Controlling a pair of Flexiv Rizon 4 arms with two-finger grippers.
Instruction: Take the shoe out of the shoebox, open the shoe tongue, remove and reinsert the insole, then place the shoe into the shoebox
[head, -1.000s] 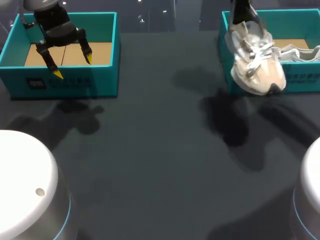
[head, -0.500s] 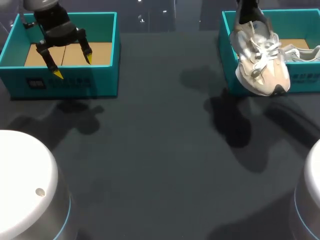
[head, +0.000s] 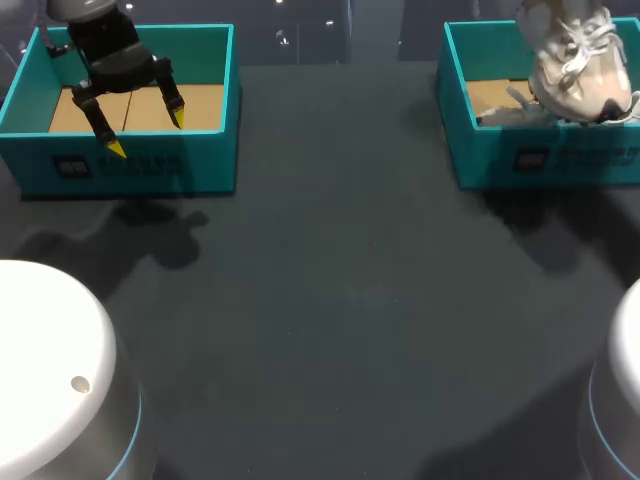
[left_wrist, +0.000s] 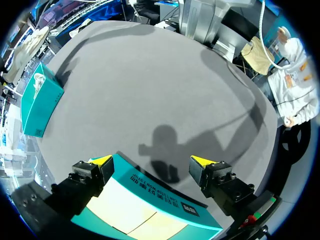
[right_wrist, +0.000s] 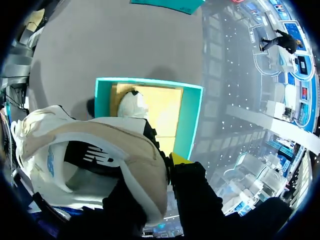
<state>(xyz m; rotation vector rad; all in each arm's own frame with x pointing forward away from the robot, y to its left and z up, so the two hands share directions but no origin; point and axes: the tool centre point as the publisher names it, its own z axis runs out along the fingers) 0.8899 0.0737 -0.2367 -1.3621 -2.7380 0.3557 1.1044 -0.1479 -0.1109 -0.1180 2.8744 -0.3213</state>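
Note:
A white and beige shoe (head: 577, 72) hangs toe-down above the right teal shoebox (head: 540, 160). In the right wrist view my right gripper (right_wrist: 161, 165) is shut on the shoe's (right_wrist: 95, 150) heel collar, one yellow-tipped finger (right_wrist: 178, 159) outside it and the other hidden inside. Straight below lies the shoebox (right_wrist: 190, 120) with a second white shoe (right_wrist: 132, 105) on its cardboard floor. That shoe (head: 508, 112) also shows in the head view. My left gripper (head: 146, 134) hangs open over the left teal box (head: 130, 165), holding nothing.
In the left wrist view the open left gripper (left_wrist: 152, 161) hangs over the left box's front wall (left_wrist: 165, 197). Dark tabletop (head: 350, 300) stretches between the two boxes. White robot bases (head: 50, 370) stand at both near corners.
My right arm has carried the shoe to the right, from in front of the shoebox's left corner to above the box. The left arm has stayed still.

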